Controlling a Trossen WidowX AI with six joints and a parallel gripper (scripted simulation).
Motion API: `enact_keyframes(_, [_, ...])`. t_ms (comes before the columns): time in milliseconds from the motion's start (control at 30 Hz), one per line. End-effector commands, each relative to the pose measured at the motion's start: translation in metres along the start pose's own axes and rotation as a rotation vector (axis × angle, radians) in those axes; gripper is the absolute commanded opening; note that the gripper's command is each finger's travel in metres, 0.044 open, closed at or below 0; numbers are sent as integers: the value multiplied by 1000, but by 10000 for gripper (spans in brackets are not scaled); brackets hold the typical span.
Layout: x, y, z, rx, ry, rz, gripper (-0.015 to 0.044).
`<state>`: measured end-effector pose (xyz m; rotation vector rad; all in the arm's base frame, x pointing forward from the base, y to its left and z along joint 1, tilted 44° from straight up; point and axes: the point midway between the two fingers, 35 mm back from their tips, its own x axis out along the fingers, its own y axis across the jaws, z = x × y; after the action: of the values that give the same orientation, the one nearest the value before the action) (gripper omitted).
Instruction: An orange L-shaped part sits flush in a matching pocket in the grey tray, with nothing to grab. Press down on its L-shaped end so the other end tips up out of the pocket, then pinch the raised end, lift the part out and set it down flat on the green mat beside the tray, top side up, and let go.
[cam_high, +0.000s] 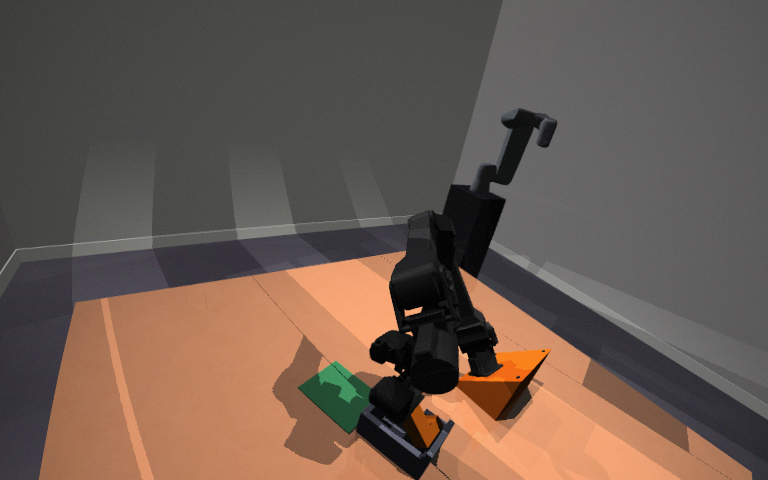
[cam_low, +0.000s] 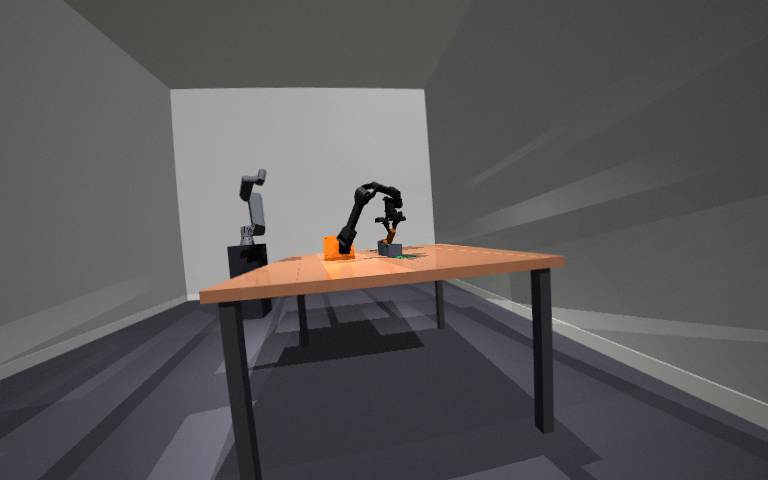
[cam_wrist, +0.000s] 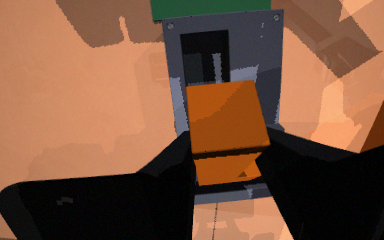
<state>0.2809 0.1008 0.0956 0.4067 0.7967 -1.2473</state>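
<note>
The orange L-shaped part (cam_high: 420, 430) (cam_low: 391, 236) (cam_wrist: 225, 117) stands steeply tilted, its raised end above the grey tray (cam_high: 391, 443) (cam_low: 393, 250) (cam_wrist: 260, 47). Its lower end is over or inside the tray; whether it touches cannot be told. My gripper (cam_low: 390, 228) (cam_wrist: 220, 135) is shut on the raised end, one finger on each side. In the top view a finger partly hides the part. The pocket shows dark and uncovered beyond the part in the wrist view. The green mat (cam_high: 317, 388) (cam_low: 405, 256) (cam_wrist: 210, 8) lies flat close beside the tray, with nothing on it.
The arm's orange wedge-shaped mount (cam_high: 488, 394) (cam_low: 330, 249) stands on the table (cam_high: 198, 339) (cam_low: 368, 273) near the tray. A grey arm (cam_high: 514, 150) (cam_low: 257, 210) on a black pedestal (cam_high: 472, 223) stands beyond the table. The arm's shadow falls across the mat and table.
</note>
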Motion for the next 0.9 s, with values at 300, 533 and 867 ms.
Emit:
enact_keyframes(300, [-21, 0, 0, 5, 4, -2, 0])
enact_keyframes(533, [-24, 0, 0, 3, 3, -1, 0])
enact_keyframes(867, [-26, -2, 19, -13, 0, 1, 0])
